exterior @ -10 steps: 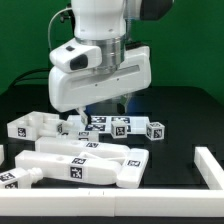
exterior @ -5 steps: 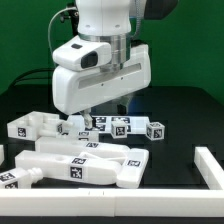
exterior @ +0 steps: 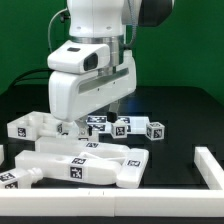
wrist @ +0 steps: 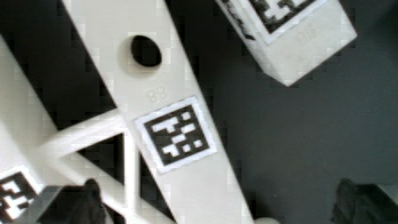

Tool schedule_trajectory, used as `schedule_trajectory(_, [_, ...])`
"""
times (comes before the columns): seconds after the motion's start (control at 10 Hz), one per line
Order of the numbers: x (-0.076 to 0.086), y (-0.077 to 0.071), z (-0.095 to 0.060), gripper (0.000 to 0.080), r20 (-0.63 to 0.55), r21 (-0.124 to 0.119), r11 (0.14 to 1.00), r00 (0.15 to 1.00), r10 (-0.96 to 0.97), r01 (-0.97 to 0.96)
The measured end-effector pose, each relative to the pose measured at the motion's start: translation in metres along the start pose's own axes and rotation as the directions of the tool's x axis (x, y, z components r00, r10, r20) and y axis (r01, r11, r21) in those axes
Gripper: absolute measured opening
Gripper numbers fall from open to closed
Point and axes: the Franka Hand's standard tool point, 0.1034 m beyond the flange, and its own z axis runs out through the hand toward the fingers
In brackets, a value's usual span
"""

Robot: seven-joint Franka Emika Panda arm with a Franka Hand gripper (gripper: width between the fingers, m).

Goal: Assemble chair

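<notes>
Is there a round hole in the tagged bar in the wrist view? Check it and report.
Yes, the white bar shows a dark round hole just beyond its square tag.

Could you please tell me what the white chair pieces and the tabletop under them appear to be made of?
The chair pieces look like matte white plastic: blocky, even-coloured, soft shading without glare. Their square tags seem printed paper stickers, flat and black-on-white. The tabletop looks like a dark matte sheet or cloth; I cannot tell which.
</notes>
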Motion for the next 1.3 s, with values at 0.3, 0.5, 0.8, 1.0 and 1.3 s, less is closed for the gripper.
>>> schedule_trajectory(0.3, [-0.002, 0.003, 0.002, 0.0649, -0.001, -0.004, 1.000, 1.000, -0.021, 0.021])
schedule_trajectory(0.5, [-0.007, 0.009, 0.009, 0.0649, -0.002, -0.012, 1.000, 1.000, -0.026, 0.025])
schedule_trajectory(0.8, [-0.023, 0.017, 0.023, 0.0649, 0.006, 0.002, 0.999, 0.999, -0.050, 0.050])
schedule_trajectory(1.0, [-0.029, 0.020, 0.032, 0.0649, 0.011, 0.010, 0.999, 0.999, -0.038, 0.038])
schedule_trajectory(1.3, [-0.028, 0.022, 0.034, 0.0649, 0.009, 0.006, 0.999, 0.999, -0.037, 0.037])
